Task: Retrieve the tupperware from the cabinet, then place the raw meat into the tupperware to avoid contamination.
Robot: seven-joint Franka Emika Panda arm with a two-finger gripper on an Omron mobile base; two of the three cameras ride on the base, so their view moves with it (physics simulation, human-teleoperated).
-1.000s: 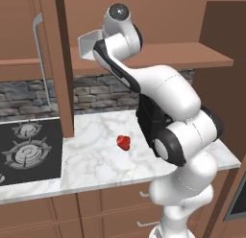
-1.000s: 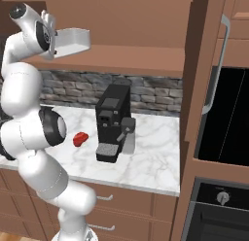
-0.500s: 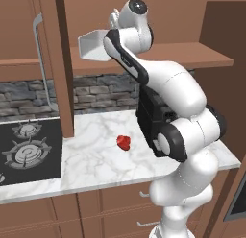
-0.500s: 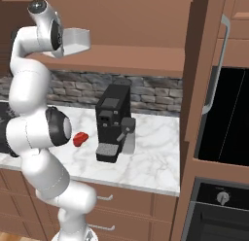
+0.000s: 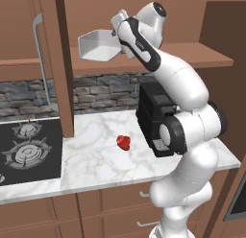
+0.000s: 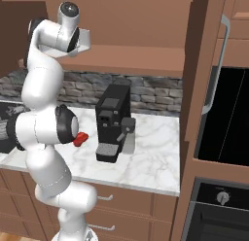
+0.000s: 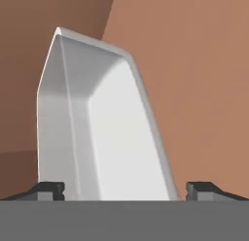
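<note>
Counted: 1 tupperware [image 5: 97, 44], 1 raw meat [image 5: 124, 142], 1 coffee machine [image 6: 113, 121], 1 cabinet [image 5: 57, 64] w/ open door and 1 shelf [image 5: 202, 57].

Pincer [image 7: 124, 190] is up at shelf level, spread about as wide as it goes. In hand view the 2 dark tips stand one on each side of the white tub, which is between them at its near end. Tips look to touch the tub walls, but cannot tell for sure if it is clamped. In left base view the tub rests on the shelf, at the wrist end of the arm.

Meat lies alone on the marble tabletop [image 5: 96, 160], between stove [image 5: 24, 150] and coffee machine, apart from both. Free tabletop all round it; front edge is near. Cabinet door edge hangs down left of the meat, just by the stove.
</note>
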